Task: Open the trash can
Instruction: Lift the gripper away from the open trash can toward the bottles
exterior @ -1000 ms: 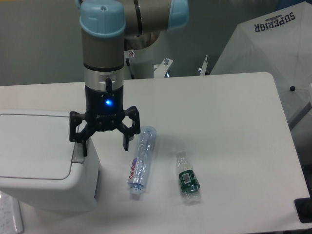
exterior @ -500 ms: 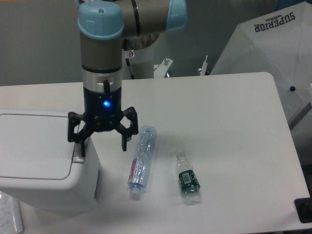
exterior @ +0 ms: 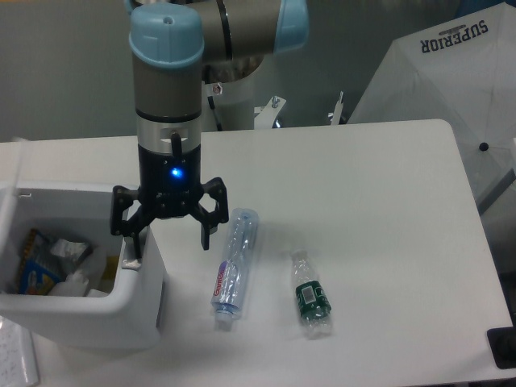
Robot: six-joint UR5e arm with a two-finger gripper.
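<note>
At the near left corner of the surface (exterior: 363, 177) you have the trash can (exterior: 97, 310), a white boxy bin with its top open, so you can see crumpled wrappers and packets (exterior: 48, 262) inside. The lid itself is hard to make out; only a thin white edge shows at the far left. Your tool (exterior: 172, 242) hangs over the bin's right rim with its fingers spread wide apart: the left fingertip sits at the grey tab (exterior: 129, 260) on that rim, and whether it touches you cannot tell, while the right fingertip hangs free over the surface. A blue light glows on the tool body. Just right of the tool lies a clear bottle with a red-and-blue label (exterior: 231, 268). Further right lies a smaller bottle with a dark green label (exterior: 311, 297), apart from the first.
</note>
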